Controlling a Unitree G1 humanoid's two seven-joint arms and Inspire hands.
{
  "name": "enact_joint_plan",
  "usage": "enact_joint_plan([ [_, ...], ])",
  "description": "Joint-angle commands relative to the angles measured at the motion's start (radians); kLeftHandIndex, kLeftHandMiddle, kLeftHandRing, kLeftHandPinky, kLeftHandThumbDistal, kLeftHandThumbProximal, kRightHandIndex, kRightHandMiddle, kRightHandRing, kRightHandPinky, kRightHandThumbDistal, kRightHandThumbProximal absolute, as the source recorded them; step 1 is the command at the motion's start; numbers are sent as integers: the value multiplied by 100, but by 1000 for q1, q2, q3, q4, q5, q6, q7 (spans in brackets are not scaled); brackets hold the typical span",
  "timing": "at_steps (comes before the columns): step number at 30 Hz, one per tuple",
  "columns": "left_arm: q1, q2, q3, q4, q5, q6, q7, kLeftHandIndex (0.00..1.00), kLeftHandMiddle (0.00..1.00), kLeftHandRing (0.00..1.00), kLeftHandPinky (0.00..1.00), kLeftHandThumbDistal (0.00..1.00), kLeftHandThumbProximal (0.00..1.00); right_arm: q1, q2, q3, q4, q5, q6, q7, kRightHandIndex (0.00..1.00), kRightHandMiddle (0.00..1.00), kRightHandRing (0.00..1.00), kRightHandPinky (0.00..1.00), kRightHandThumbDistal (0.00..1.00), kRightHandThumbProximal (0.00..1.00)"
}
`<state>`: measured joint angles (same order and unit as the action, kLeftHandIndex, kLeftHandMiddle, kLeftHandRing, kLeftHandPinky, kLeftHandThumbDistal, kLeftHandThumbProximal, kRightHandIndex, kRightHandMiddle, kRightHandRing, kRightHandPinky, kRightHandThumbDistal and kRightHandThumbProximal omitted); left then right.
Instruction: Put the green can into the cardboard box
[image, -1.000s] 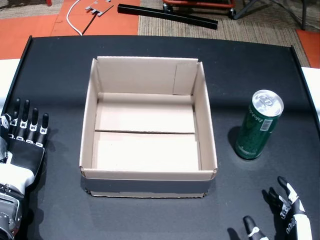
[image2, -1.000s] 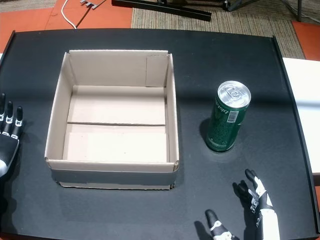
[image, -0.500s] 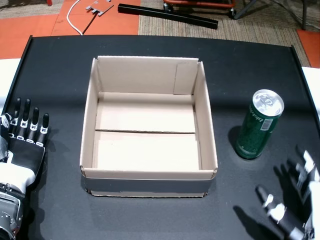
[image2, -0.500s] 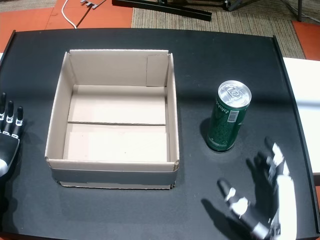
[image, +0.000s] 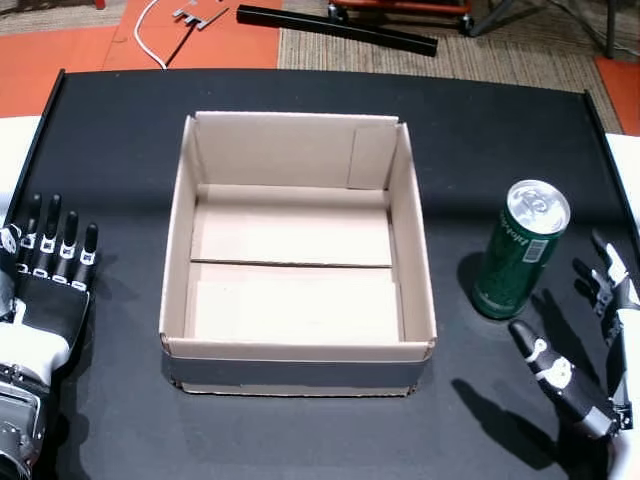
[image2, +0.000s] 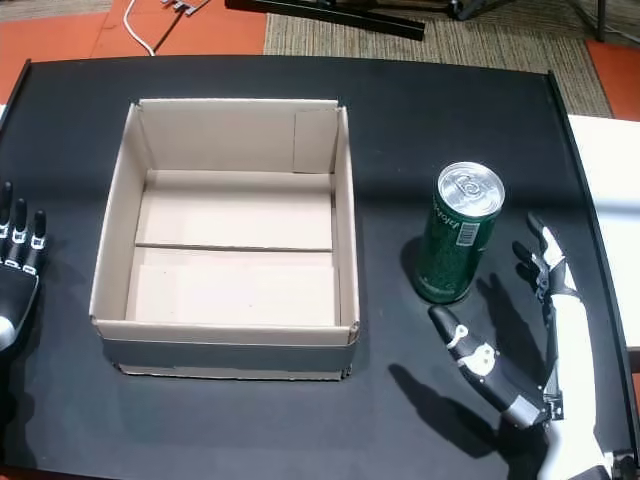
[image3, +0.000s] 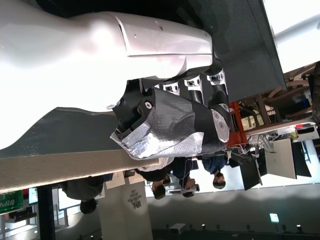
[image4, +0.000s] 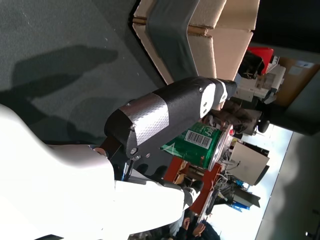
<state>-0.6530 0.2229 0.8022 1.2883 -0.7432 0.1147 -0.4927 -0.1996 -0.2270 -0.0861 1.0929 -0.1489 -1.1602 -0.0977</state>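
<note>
Green can (image2: 458, 236): upright near table's right edge, ungrasped; right hand (image2: 520, 345) positioned beside it, fingers spread for gripping.

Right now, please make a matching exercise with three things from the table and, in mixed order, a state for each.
Things:
1. green can
2. cardboard box
3. left hand

States:
A. lying flat, holding nothing
B. open on top, nothing inside
C. upright, to the right of the box

Pairs: 1-C, 2-B, 3-A
</note>
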Motion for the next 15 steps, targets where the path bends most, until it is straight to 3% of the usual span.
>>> enact_joint_plan([
  [1,82,-12,-3,51,30,19,58,40,43,56,68,6,42,-21,12,-5,7,52,21,47,92,96,98,100,100,50],
  [9,77,-11,-4,49,31,14,59,39,42,54,70,6,42,-133,33,-78,36,301,151,393,96,98,98,100,100,44],
  [12,81,-9,-6,50,34,12,50,38,41,54,68,10,40,-173,28,-100,59,335,185,477,97,98,99,100,100,42],
  [15,80,-7,-3,50,32,15,53,39,42,54,69,8,39,-195,31,-114,69,349,203,531,97,98,99,100,100,42],
])
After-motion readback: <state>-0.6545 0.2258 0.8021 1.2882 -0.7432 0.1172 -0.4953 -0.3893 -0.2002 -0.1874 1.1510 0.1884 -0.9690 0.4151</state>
